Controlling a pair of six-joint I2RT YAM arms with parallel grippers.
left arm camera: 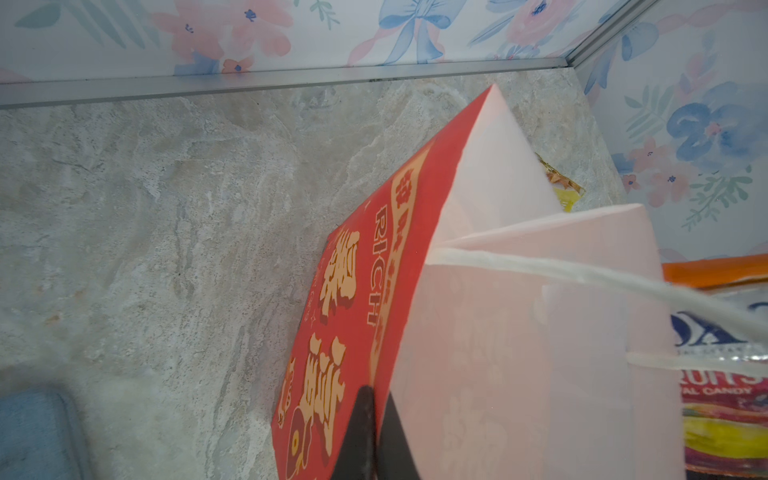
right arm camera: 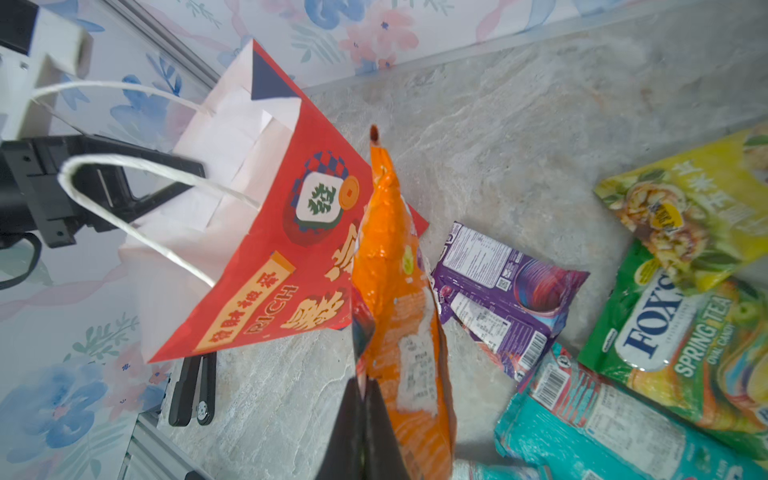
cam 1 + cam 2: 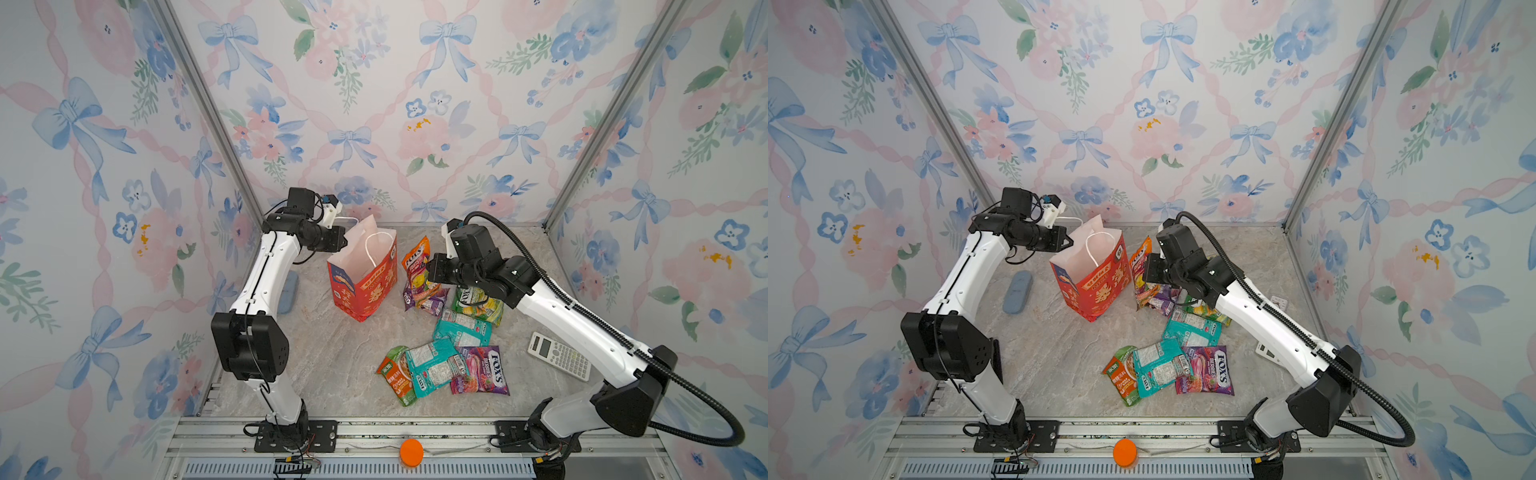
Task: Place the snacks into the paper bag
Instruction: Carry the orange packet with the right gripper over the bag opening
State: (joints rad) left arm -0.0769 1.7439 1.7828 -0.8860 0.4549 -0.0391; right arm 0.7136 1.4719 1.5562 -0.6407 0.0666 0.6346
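Left end effector [image 1: 374, 392] pinching paper bag [image 3: 365, 291] rim; right end effector [image 2: 363, 384] pinching orange packet [image 2: 390, 249] beside bag

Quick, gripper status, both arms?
Left gripper: shut on the rim of the red paper carrier bag.
Right gripper: shut on the crinkly orange plastic packet.

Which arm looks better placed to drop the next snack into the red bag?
Right. The right gripper pinches the orange packet beside the paper bag; the left gripper is clamped on the bag's rim.

Marble tabletop [image 3: 332, 365]: paper bag [image 3: 368, 286] standing; snack packets [image 3: 463, 328] scattered; calculator [image 3: 559, 360]; blue-grey object [image 3: 1017, 293].
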